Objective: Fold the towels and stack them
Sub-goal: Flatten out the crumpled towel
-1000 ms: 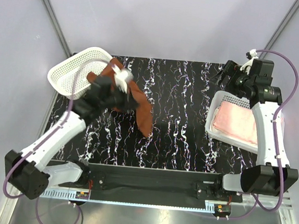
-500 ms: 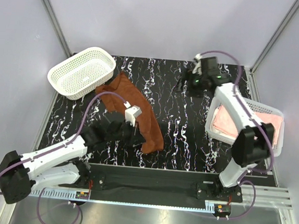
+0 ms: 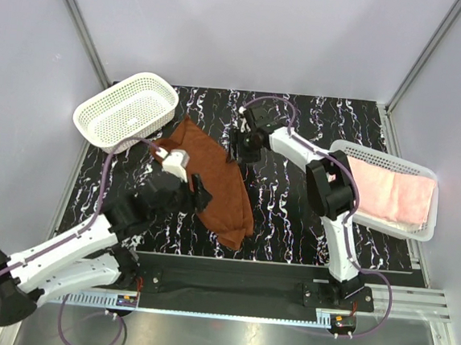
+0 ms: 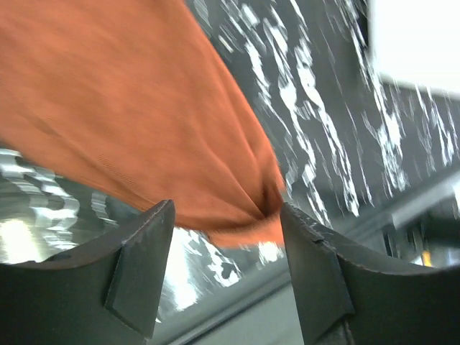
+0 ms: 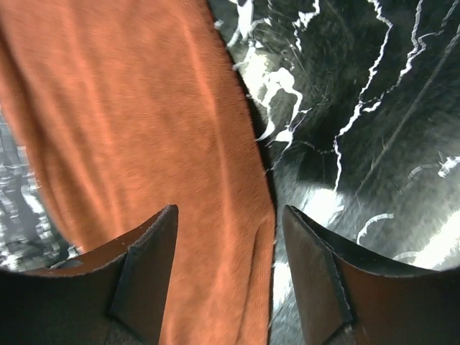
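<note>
The left gripper [image 4: 226,215] has its jaws apart, with the brown towel's [image 4: 144,108] bunched corner just ahead of them, seemingly unclamped. Farther off, the right gripper [image 5: 228,215] gapes over the towel's long edge. The cloth looks soft, light and limp, so pinch a corner.

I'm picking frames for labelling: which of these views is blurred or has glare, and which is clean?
Left wrist: motion blur smears the rust-brown towel and the white veining of the table into streaks; the white shape at top right is unreadable. Right wrist: towel nap fairly sharp, bright glare on the glossy table at lower right. Top external: sharp and evenly lit, soft shadows.
</note>
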